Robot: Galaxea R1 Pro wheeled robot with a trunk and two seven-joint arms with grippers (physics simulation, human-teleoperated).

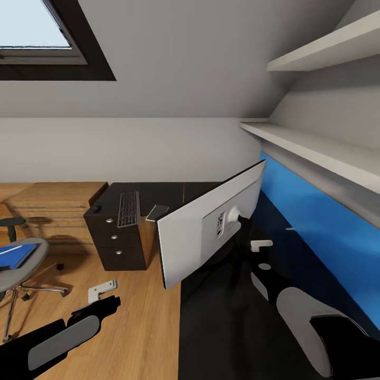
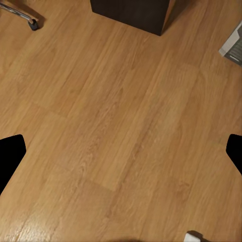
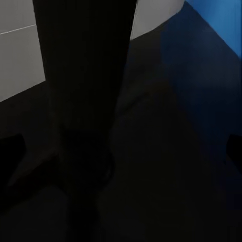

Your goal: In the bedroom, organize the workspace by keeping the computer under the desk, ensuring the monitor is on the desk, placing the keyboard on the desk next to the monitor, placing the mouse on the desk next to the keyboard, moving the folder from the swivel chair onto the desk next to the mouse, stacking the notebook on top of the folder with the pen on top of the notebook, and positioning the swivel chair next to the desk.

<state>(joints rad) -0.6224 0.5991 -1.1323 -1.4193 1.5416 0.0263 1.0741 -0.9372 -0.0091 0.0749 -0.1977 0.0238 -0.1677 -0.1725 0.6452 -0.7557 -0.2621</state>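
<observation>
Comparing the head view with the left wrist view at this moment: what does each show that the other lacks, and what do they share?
Head view alone: the monitor seen from behind on the dark desk, the keyboard on the drawer unit, the blue folder on the swivel chair, a window and shelves. Left wrist view alone: a close look at the floorboards under the open left gripper. Shared: the wooden floor, the drawer unit's base and a chair caster.

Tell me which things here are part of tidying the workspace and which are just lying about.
Part of the job:
- large white-backed flat monitor
- dark slim keyboard on the desk
- long black desk
- grey swivel chair
- blue flat folder on the chair seat

Just there:
- dark three-drawer cabinet
- low light wooden cabinet
- white wall shelves
- skylight window
</observation>
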